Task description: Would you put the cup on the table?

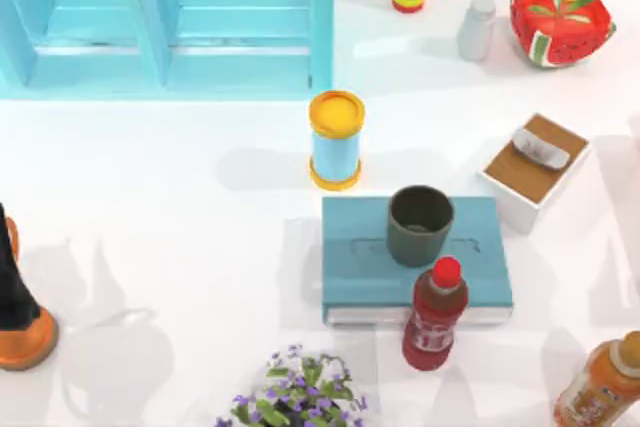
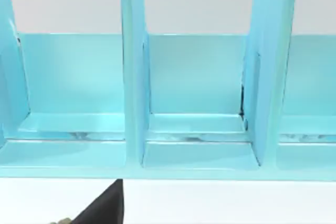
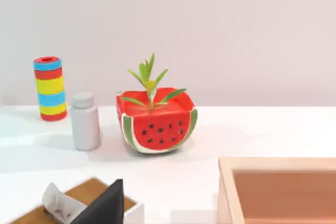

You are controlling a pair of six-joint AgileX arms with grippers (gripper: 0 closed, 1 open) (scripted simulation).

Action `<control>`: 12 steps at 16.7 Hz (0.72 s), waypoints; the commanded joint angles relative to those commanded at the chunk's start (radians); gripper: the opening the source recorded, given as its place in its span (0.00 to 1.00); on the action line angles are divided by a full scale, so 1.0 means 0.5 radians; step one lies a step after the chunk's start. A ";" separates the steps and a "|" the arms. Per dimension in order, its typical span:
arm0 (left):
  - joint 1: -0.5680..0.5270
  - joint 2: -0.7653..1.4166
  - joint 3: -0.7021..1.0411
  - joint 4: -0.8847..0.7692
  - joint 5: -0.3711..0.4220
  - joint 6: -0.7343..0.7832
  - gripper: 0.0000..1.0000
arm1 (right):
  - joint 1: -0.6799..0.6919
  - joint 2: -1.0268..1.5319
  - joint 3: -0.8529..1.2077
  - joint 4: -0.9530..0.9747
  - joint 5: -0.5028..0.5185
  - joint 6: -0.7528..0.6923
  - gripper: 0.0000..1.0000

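Because neither arm has closed in on the work area, the scene reads as a starting layout, with the task not yet begun.

At the top view's left edge, the left arm [image 1: 18,297] sits parked, dark body over an orange object; whether its jaws are open or closed cannot be told. Its wrist camera faces the light-blue cabinet [image 2: 194,93], which stands at the table's far left and plays no part in the task.

Moving right, the blue canister [image 1: 336,140] with a yellow lid stands upright on the table [image 1: 150,217], just behind the teal book [image 1: 360,267]. The book lies flat near the centre.

The cup [image 1: 420,225] stands upright and mouth-up on the book's middle portion, so it is raised off the white surface; the task calls for moving it from book to table. A red bottle [image 1: 435,315] stands at the book's near edge, close in front of the cup, and is judged a collision risk for any approach from that side. Purple flowers [image 1: 295,397] sit at the near edge.

Further right, a tissue box [image 1: 535,172] lies near the book's far right corner. Beyond it stand a white bottle [image 3: 85,121], a striped cylinder [image 3: 50,88] and a watermelon planter [image 3: 157,124]. An orange bottle [image 1: 605,382] occupies the near right corner.

The state of the right gripper's jaws cannot be told. Bare table left of the book is judged the safest placement zone.
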 joint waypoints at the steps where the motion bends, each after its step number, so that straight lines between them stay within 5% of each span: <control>1: 0.000 0.000 0.000 0.000 0.000 0.000 1.00 | 0.000 0.000 0.000 0.000 0.000 0.000 1.00; 6: -0.082 0.145 0.178 -0.119 -0.005 -0.035 1.00 | 0.000 0.000 0.000 0.000 0.000 0.000 1.00; 12: -0.426 0.840 0.998 -0.653 -0.021 -0.213 1.00 | 0.000 0.000 0.000 0.000 0.000 0.000 1.00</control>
